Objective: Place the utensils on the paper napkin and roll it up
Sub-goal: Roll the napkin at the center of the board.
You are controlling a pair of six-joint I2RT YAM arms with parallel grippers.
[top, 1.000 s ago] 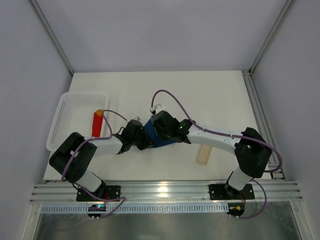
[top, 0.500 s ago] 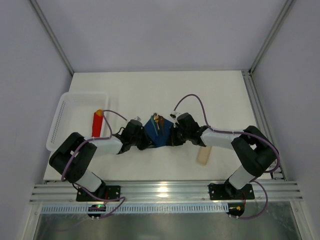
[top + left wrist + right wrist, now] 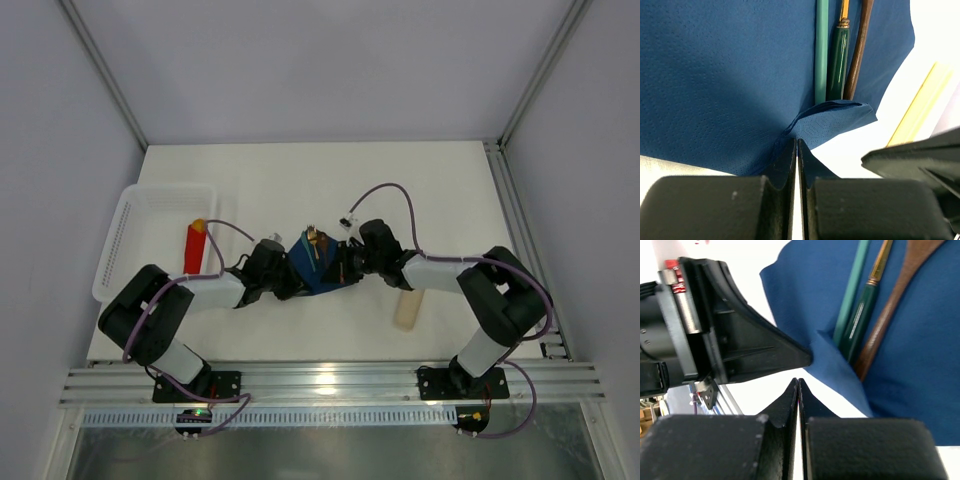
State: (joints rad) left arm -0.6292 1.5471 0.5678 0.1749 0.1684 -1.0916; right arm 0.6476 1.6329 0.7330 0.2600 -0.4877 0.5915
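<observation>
- Centre of the top view: the paper napkin (image 3: 310, 270) lies between both grippers, partly folded.
- Upper middle of the left wrist view: the utensils (image 3: 837, 60), three slim pieces, lie side by side on the napkin.
- The left gripper (image 3: 796, 142): jaws together, pinching a raised fold at the napkin's edge.
- The right gripper (image 3: 798, 382): jaws together, nothing seen between them, tips just beside the napkin's corner.

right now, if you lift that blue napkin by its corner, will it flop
Probably flops: the napkin creases where the left gripper pinches its corner. Thin, dimpled paper, so likely light and could tear.
</observation>
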